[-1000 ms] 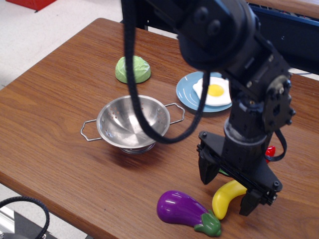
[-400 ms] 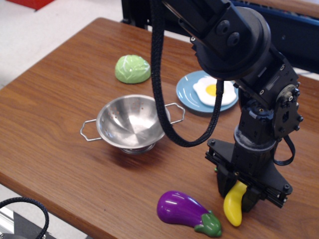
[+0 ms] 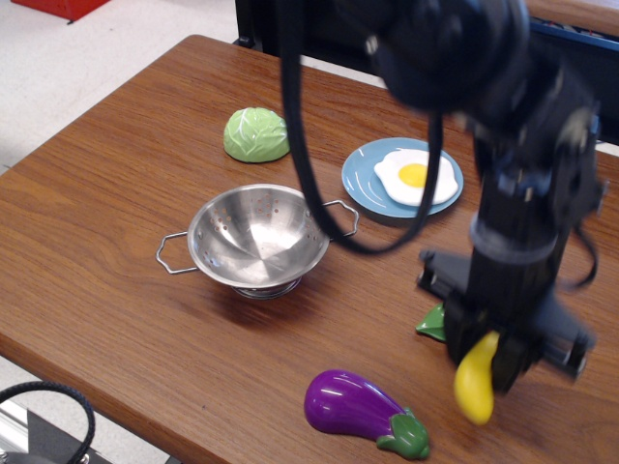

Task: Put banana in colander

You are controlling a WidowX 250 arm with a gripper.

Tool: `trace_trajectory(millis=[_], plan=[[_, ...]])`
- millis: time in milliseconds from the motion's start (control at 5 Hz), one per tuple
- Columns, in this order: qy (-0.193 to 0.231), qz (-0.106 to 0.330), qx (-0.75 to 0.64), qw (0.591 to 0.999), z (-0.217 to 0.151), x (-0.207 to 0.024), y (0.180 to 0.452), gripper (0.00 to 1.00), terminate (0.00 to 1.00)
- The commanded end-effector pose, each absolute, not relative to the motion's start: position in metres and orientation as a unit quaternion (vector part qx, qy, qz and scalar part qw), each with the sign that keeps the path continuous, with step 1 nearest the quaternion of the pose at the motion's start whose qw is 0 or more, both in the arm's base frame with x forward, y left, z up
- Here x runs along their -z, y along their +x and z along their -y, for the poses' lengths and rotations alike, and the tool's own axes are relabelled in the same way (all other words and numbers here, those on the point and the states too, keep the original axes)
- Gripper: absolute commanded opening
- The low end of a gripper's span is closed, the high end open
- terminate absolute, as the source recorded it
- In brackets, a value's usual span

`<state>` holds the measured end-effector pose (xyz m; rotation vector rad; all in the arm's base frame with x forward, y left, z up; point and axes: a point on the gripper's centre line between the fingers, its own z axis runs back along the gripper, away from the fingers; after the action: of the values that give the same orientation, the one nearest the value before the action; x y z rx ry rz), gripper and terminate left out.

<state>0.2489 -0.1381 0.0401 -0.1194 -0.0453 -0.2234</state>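
The fingers [image 3: 486,362] are closed on the upper end of the banana [image 3: 476,383], which hangs tip-down from them. One second earlier the fingers stood wide over the banana as it lay on the table [image 3: 106,213]; shortly after, they were clamped on it low beside the eggplant [image 3: 360,408]. The banana is now seen raised and carried slightly to the right, and the arm is blurred, so motion is indicated. The grasp is judged complete and the transport step begun. Just behind the fingers a green stem [image 3: 432,322] is partly visible. Further back and to the left, the colander [image 3: 257,237] stands upright and empty, well apart from the banana. Beyond it are seen the blue plate [image 3: 360,176] with the fried egg [image 3: 416,177], and the cabbage [image 3: 256,134].
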Motion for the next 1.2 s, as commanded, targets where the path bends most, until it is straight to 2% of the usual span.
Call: trace_trajectory(millis=[0,200,400,600,800,1000], plan=[[-0.059,0.089,0.008,0.994,0.040,-0.093,0.296,0.00,0.00],[-0.037,0.071,-0.006,0.997,-0.009,-0.093,0.296,0.00,0.00],[-0.030,0.064,0.021,0.997,-0.033,-0.090,0.284,0.00,0.00],[-0.016,0.062,0.039,0.997,-0.041,-0.085,0.273,0.00,0.00],[0.004,0.063,0.050,0.997,-0.049,-0.073,0.266,1.00,0.00],[0.002,0.057,0.032,0.998,-0.042,-0.072,0.267,1.00,0.00]])
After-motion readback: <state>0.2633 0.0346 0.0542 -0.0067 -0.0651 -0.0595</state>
